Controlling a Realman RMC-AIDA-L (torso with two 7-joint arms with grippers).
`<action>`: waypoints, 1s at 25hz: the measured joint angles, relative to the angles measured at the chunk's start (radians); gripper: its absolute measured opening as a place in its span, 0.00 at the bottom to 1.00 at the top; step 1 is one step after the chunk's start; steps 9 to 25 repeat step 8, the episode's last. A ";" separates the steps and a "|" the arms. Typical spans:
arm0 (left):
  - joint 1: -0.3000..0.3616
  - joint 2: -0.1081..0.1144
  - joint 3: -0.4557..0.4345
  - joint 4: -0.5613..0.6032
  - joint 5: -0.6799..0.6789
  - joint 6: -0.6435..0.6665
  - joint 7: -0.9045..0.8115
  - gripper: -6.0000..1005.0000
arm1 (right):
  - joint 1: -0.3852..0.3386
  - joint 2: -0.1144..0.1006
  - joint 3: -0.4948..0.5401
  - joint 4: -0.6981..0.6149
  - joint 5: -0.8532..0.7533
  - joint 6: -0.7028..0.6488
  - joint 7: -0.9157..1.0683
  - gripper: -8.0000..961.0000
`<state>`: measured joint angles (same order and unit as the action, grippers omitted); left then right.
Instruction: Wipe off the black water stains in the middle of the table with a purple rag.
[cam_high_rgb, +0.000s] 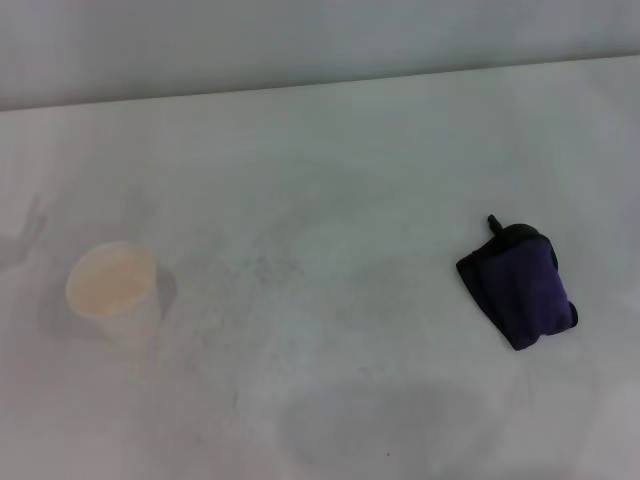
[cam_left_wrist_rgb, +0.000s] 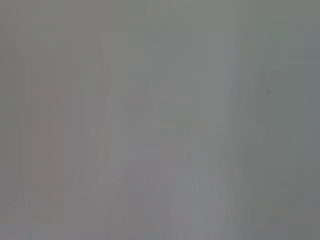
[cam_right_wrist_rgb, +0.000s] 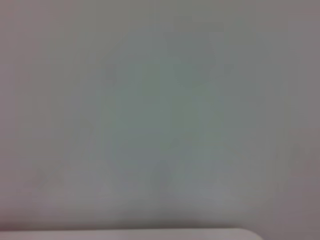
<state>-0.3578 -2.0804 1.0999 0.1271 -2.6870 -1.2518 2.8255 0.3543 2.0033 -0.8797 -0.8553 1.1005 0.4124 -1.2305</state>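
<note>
Presently the table (cam_high_rgb: 330, 160) shows as a broad white surface with faint grey smudges and fine speckles across its middle; the purple rag (cam_high_rgb: 520, 288) lies folded on the robot's right side of it, dark edging along its borders and a small black loop sticking out at its far end, pointing away from the robot; nothing touches the rag. A white paper cup (cam_high_rgb: 112, 290) stands upright on the left side, well apart from the rag, its open mouth showing a pale inside. Between cup and rag only grey speckling can be made out; no distinct dark blot can be told from it. A soft shadow falls on the near edge of the tabletop, and another thin one at the far left. Neither gripper appears in the head view; both wrist views show only a plain grey-white surface, so whether either gripper's fingers stand apart or together cannot be determined.
</note>
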 joint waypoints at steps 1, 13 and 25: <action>-0.003 -0.001 0.000 -0.001 -0.003 0.001 0.000 0.89 | 0.000 0.000 0.000 0.020 0.065 -0.011 -0.061 0.35; -0.008 -0.006 0.007 -0.007 -0.012 0.001 -0.001 0.89 | 0.000 -0.003 0.003 0.116 0.420 0.021 -0.397 0.35; -0.008 -0.006 0.007 -0.007 -0.012 0.001 -0.001 0.89 | 0.000 -0.003 0.003 0.116 0.420 0.021 -0.397 0.35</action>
